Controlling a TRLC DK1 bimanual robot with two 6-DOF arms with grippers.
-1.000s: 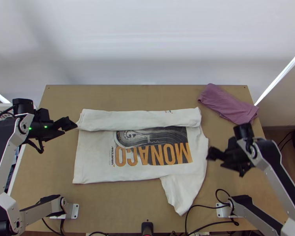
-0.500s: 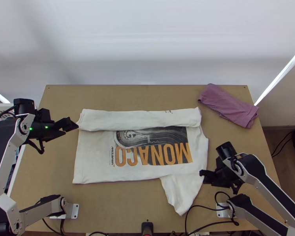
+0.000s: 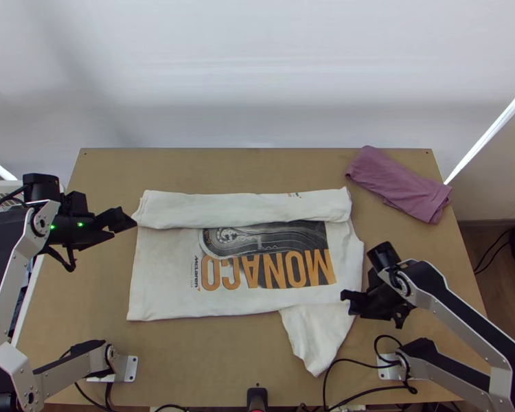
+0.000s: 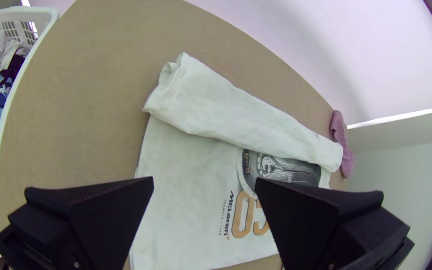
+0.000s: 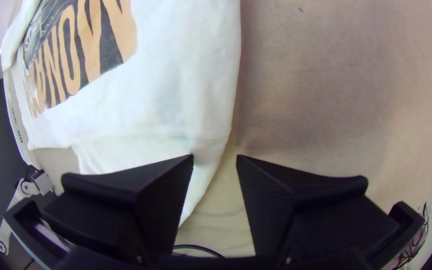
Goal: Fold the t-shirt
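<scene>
Evidently the right hand [image 5: 216, 156] is placed for a pinch: its 2 fingers are spread, with the t-shirt's [image 3: 165, 268] edge running between them in its wrist view and nothing gripped. That spot, by the root of the loose sleeve [image 3: 316, 333], suits drawing the near side in over the print [image 3: 271, 254]. The folded strip [image 3: 244, 208] along the far side lies over part of the print, presumably to narrow the shirt; the near side needs to match it. The left hand [image 4: 204, 179], also spread and empty, waits by the strip's left end, perhaps to help with the next fold.

As for where the shirt lies, its body stretches across the table [image 3: 209, 357] from beside the left hand to the right one. From the right hand, the sleeve lies just beside it, towards the table's near edge, and the strip is farther off, on its far side. The purple cloth [image 3: 398, 184] is beyond the right hand, well apart.
</scene>
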